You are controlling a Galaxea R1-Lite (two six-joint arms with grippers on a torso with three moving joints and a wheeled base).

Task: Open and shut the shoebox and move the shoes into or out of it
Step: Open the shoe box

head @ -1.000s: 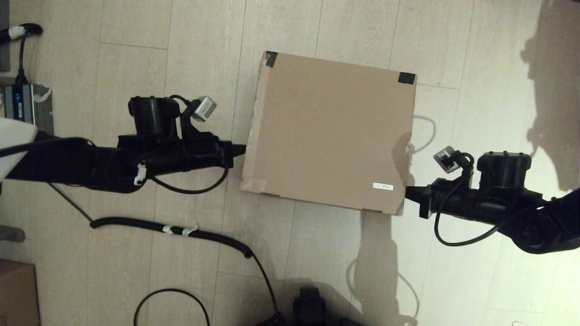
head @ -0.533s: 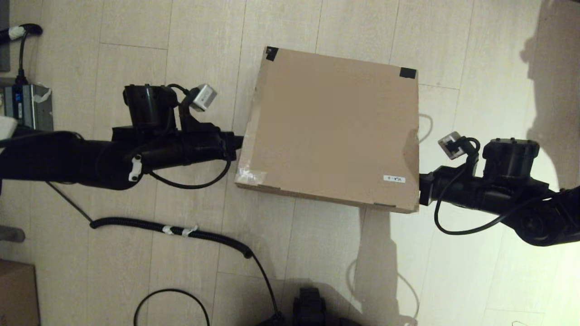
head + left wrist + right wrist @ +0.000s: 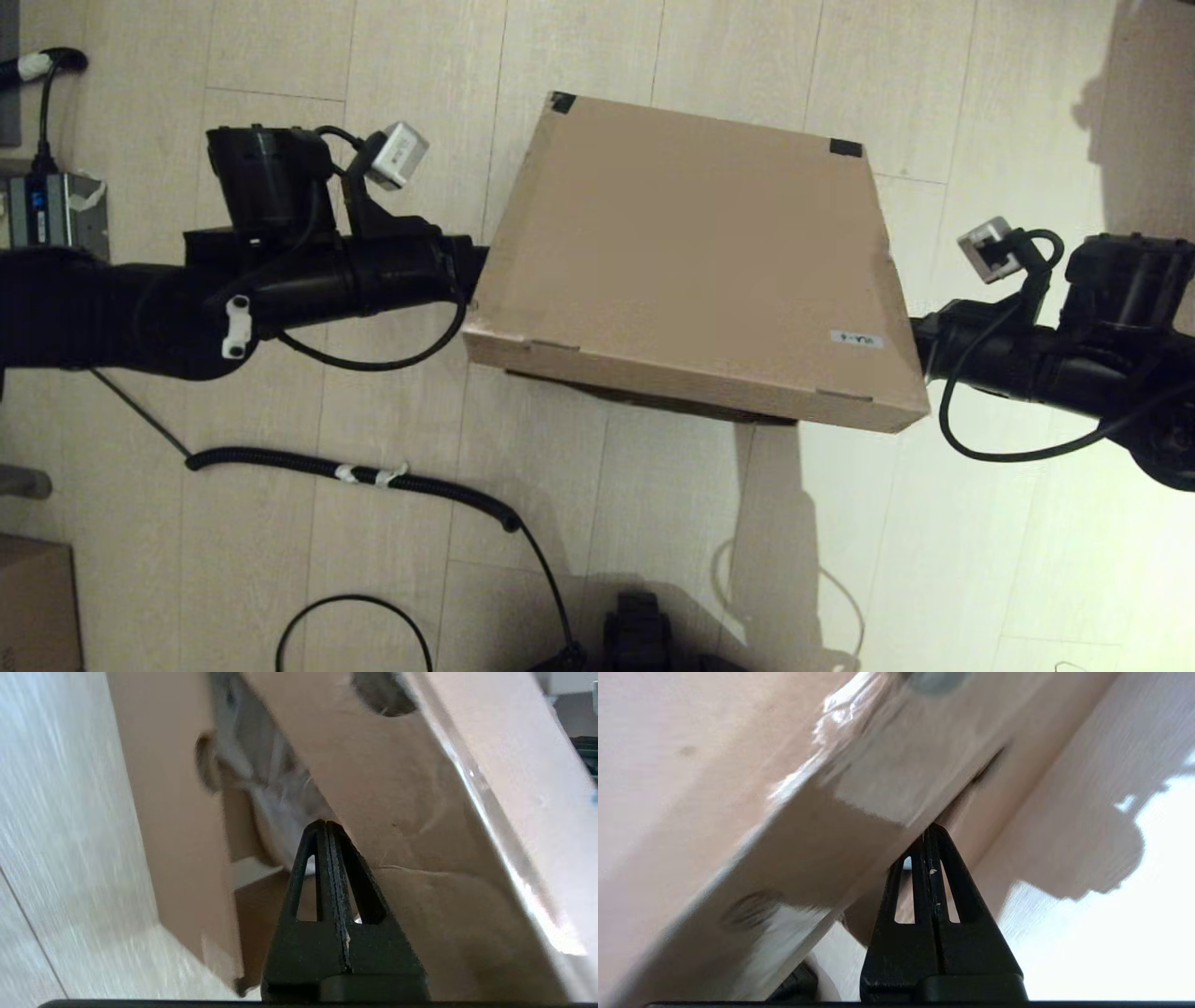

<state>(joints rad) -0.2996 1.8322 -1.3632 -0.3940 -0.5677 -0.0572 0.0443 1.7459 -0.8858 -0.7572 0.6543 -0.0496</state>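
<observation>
- the large, nearly square brown cardboard shoebox (image 3: 686,247) sits on the pale wood-plank floor (image 3: 392,560), about mid-floor between the two arms, its far corners each marked with a patch of black tape (image 3: 845,147).
- its hinged lid (image 3: 691,233) is tipped up at the near edge, with a dark gap showing under that edge; a small white label (image 3: 856,340) sits near the lid's near right corner.
- the left gripper (image 3: 327,828) comes in from the box's left side, its two black fingers (image 3: 343,858) pressed flat together with nothing between them, the tip tucked under the lid's side flap.
- in the left wrist view, something white and mesh-like shows through the gap, likely the white lace-up sneakers (image 3: 275,788), though it is too blurred to be sure.
- the right gripper (image 3: 930,830) comes in from the box's right side, fingers likewise closed tight on nothing, the tip set against the underside of the lid's edge.
- a coiled black cable (image 3: 373,476) lies on the floor toward the near left, well apart from the box.
- a smaller plain brown carton (image 3: 33,602) pokes in at the floor's near left corner.
</observation>
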